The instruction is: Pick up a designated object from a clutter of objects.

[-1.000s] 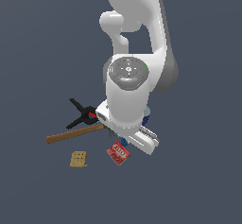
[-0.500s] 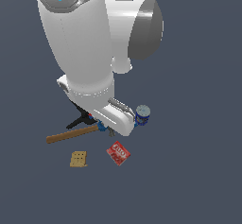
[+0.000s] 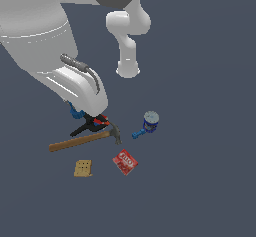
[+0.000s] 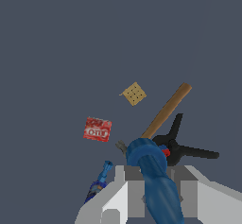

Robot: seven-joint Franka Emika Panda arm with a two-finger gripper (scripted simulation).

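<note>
The gripper (image 4: 155, 172) is closed around the long blue handle-like piece. In the wrist view the two grey fingers (image 4: 126, 190) stand on either side of it, and the piece fills the gap between them, looming large because it is so near the camera. In the exterior view the piece (image 3: 76, 113) shows only as a small blue spot tucked under the white hand of the gripper (image 3: 78, 110), just above the black-and-red clamp (image 3: 90, 124). Whether it touches the clamp cannot be told.

Half a second ago the hand hung nearer the blue can. It has since swung toward the exterior view's left, and the blue spot has travelled with it. The arm's bulk now fills the upper part of that side of the view.

Just beyond the clamp lies the wooden-handled hammer (image 3: 80, 141), its head beside the clamp's jaws. The wrist view shows the same pair, the clamp (image 4: 182, 150) and the hammer (image 4: 168, 109), close past the fingertips.

Farther out, the blue can (image 3: 150, 121) stands upright with the blue rod-like piece (image 3: 138, 133) against its foot. The red packet (image 3: 125, 161) and the tan cracker-like square (image 3: 83, 168) lie flat on the grey floor (image 3: 210, 181), apart from each other. None of these has shifted from where it lay before.
</note>
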